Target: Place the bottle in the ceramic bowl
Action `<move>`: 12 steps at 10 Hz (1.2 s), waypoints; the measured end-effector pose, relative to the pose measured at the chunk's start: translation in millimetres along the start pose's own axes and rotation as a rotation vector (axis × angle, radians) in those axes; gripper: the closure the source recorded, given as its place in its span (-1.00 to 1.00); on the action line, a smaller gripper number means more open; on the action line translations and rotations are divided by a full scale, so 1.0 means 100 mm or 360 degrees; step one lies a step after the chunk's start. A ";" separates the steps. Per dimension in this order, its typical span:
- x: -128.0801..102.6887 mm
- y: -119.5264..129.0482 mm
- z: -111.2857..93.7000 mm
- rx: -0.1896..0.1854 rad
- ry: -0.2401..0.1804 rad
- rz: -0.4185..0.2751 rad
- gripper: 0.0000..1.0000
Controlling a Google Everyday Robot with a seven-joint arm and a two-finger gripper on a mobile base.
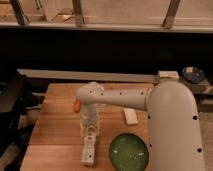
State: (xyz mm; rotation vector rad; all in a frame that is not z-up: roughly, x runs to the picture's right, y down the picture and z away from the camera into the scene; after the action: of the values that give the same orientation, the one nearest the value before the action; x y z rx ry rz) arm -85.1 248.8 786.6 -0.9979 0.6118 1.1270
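- Camera view: the gripper [89, 129] hangs at a tilt from the arm [120, 97] over the middle of the wooden table [52, 125], at the bottle [88, 151]; whether it is spread or closed cannot be told here, nor whether it touches the bottle
- The bottle stands upright, just left of the green bowl [129, 152] and apart from it
- The step in hand looks like the grasp: the jaws should close across the bottle's narrow width, not along its length, and nearer its middle than its end, so it does not swing when lifted
- A slim bottle standing upright will likely tip if pushed from one side only, so a straight descent with even contact on both sides seems wise
- The bottle should be lifted above the bowl's rim before moving right (the bottle looks longer than the bowl is wide, so it may not go in flat), then lowered close before release, since a glossy bowl may let it slide or bounce
- Room: the short path to the bowl has nothing in it; a white block [131, 116] lies beyond the bowl and an orange object [76, 106] sits left of the wrist, both out of the way
- The bottle and bowl sit toward the near side of the table, so any sliding toward the camera is the thing to avoid
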 end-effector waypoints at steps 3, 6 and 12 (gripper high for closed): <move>-0.02 0.09 -0.10 -0.0074 -0.0045 -0.0058 0.95; -0.03 0.13 -0.40 -0.0278 -0.0122 -0.0167 1.00; 0.18 -0.75 -1.08 -0.0468 -0.0181 -0.0189 1.00</move>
State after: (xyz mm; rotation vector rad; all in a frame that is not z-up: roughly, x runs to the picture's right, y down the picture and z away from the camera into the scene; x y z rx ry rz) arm -1.3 154.0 748.5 -1.1956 0.2954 1.1795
